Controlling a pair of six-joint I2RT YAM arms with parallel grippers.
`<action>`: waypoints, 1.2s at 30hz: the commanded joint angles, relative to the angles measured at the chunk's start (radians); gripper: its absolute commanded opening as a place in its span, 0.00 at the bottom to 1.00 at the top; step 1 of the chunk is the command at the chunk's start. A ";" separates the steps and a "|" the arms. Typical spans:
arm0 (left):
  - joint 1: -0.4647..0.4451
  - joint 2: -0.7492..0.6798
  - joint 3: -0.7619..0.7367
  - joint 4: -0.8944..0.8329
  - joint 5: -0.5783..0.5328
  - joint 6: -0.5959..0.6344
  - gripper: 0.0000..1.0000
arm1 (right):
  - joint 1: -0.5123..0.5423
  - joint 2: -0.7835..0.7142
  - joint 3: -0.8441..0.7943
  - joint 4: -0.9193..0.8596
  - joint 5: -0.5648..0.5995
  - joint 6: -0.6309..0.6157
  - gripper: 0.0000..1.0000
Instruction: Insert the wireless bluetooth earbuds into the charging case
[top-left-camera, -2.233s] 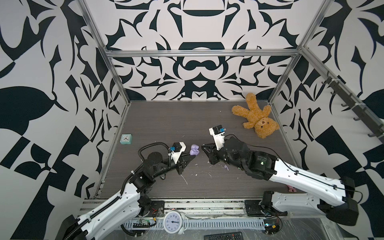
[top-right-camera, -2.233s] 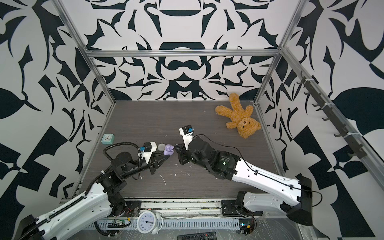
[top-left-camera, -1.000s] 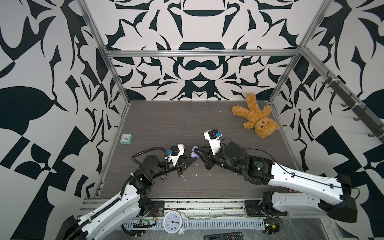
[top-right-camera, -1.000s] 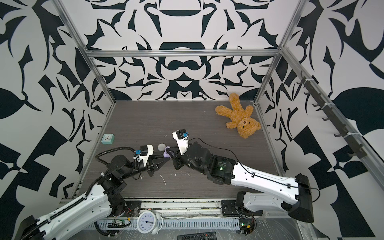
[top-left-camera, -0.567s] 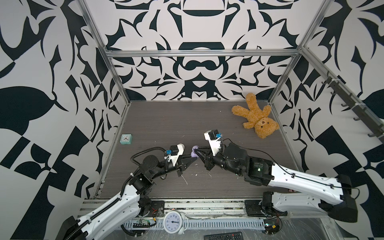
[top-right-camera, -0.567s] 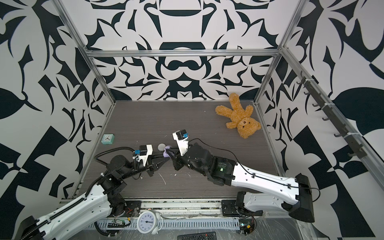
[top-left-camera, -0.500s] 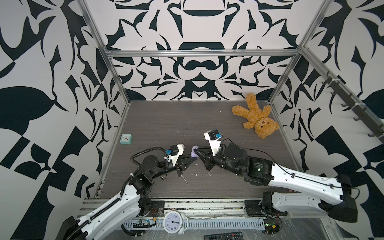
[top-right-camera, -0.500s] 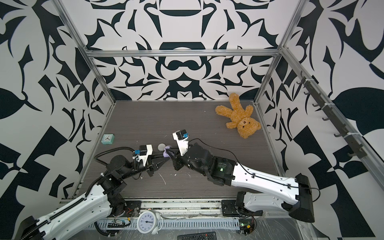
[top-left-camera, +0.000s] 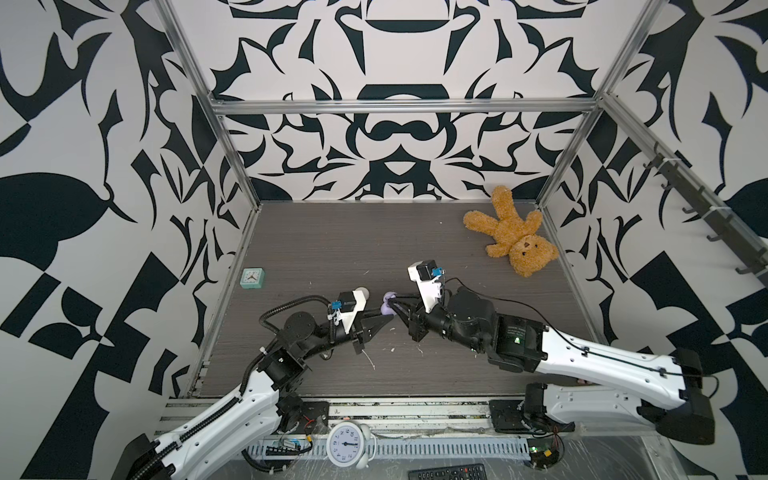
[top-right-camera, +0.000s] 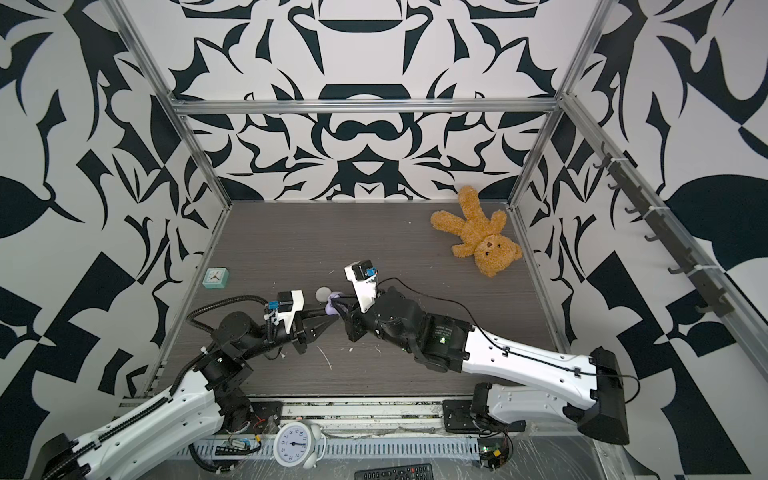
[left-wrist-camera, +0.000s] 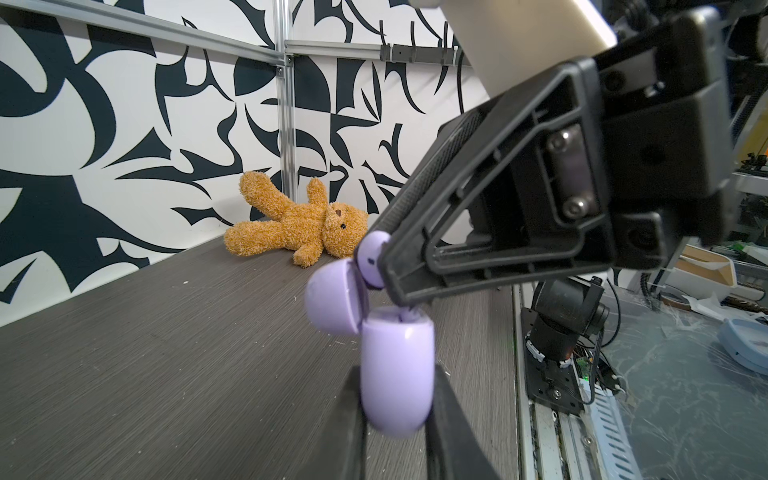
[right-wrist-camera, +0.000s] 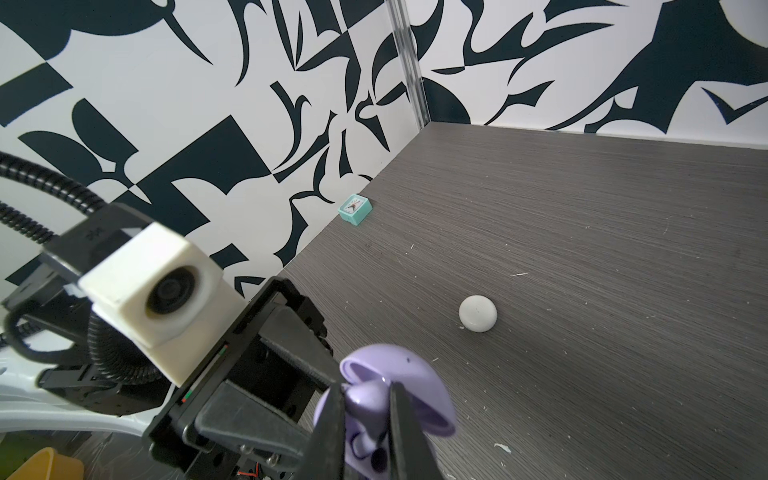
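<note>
The pale purple charging case (left-wrist-camera: 397, 374) is held off the table, my left gripper (left-wrist-camera: 397, 368) shut on its body. Its lid (left-wrist-camera: 332, 297) stands open. My right gripper (right-wrist-camera: 368, 399) is shut on a pale purple earbud (right-wrist-camera: 365, 405), which hangs right over the case's open mouth, beside the lid (right-wrist-camera: 409, 374). From the left wrist, the earbud's round head (left-wrist-camera: 371, 257) shows at the right finger's tip. In both top views the two grippers meet at the purple case (top-left-camera: 386, 308) (top-right-camera: 331, 308) near the table's middle. Other earbuds do not show.
A white round case (right-wrist-camera: 478, 313) (top-right-camera: 322, 294) lies shut on the table just behind the grippers. A small teal clock (top-left-camera: 252, 277) stands by the left wall and a brown teddy bear (top-left-camera: 513, 237) lies at the back right. White flecks are scattered over the dark table (top-left-camera: 332, 232).
About two seconds ago the right gripper stood apart from the case; it has moved left to it with the earbud. Over the last second both arms have barely shifted.
</note>
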 joint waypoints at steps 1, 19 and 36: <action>-0.003 -0.018 -0.002 0.075 0.007 -0.004 0.00 | 0.004 -0.005 -0.019 0.001 0.011 0.001 0.12; -0.003 -0.037 -0.003 0.080 0.029 0.009 0.00 | 0.005 -0.013 -0.007 -0.048 0.050 -0.026 0.11; -0.001 -0.046 -0.006 0.090 0.042 0.011 0.00 | 0.004 -0.031 0.016 -0.060 0.065 -0.017 0.10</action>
